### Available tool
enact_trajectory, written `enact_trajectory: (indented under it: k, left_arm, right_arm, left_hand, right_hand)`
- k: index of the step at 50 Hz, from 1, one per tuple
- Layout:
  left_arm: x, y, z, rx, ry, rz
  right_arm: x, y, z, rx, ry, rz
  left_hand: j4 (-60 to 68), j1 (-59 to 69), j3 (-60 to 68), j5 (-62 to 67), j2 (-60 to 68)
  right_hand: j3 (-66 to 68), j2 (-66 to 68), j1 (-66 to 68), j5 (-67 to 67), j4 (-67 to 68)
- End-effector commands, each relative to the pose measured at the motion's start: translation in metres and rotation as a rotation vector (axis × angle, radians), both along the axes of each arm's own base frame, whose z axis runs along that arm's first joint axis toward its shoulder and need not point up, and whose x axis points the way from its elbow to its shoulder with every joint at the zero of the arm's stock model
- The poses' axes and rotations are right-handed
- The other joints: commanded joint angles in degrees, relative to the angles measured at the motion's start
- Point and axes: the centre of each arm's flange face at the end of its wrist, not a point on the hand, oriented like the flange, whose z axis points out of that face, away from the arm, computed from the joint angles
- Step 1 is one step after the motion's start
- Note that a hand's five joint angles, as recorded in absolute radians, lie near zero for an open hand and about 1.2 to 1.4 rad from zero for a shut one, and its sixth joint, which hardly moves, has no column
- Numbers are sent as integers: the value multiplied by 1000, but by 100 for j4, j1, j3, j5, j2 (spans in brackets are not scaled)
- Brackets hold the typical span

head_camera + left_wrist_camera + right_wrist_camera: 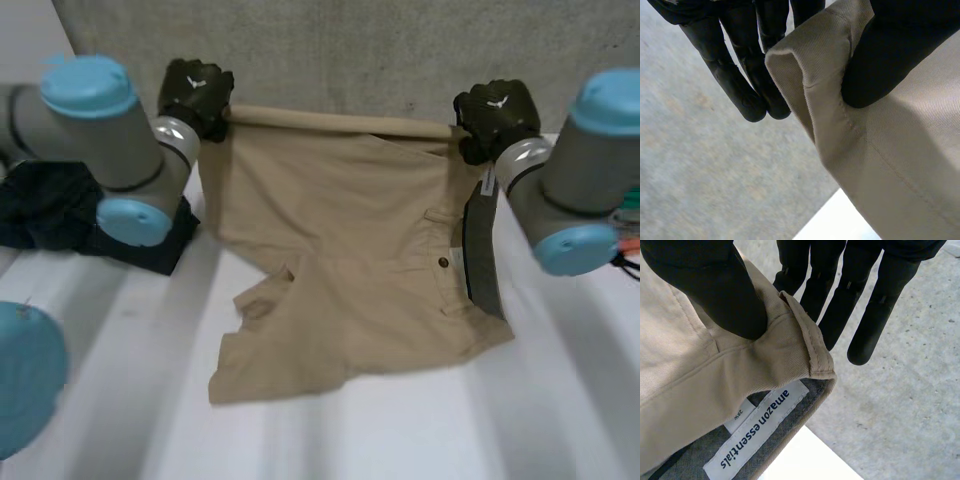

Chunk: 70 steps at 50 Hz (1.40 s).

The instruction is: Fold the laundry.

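A pair of tan shorts [350, 260] hangs from both hands over the white table [400, 430], its lower part resting on the tabletop. My left hand [196, 95] pinches one top corner of the shorts [890, 150] between thumb [885, 65] and fingers [740, 80]. My right hand [495, 115] pinches the waistband corner [765, 355] the same way, thumb [715, 290] pressed on the cloth against straight fingers [875, 300]. A white brand label [755, 430] shows on the grey waistband lining under that grip. The top edge is stretched taut between the hands.
A dark garment [60, 215] lies heaped on the table under my left arm. A grey wall [400, 50] stands behind the table's far edge. Bare tabletop lies in front of the shorts.
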Motion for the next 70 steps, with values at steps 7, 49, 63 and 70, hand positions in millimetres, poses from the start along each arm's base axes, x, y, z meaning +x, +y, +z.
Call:
enact_trajectory:
  k: [7,49,63,70]
  left_arm:
    - [-16,-20,1,-79,144,-22]
    - [53,231,-96,688,-250,-83]
    - [30,222,-119,594,-322,-125]
    - [17,210,-129,442,-395,-132]
  right_arm:
    - [28,-33,-25,-272,-38,-46]
    - [-77,105,-122,293,393,326]
    - [-81,110,-109,388,279,237]
    - [-83,125,-101,486,295,240]
  left_hand:
    - [-5848,-5618,-5809,-5682,-5855]
    - [-4246,-4016,-4206,-4079,-4253]
    - [-2886,-2656,-2846,-2720,-2893]
    - [778,1008,817,944,771]
  right_hand:
    - [-5796,-5723,-5364,-5810,-5825]
    - [-150,-78,282,-165,-180]
    - [1204,1277,1636,1190,1175]
    - [1204,1277,1636,1190,1175]
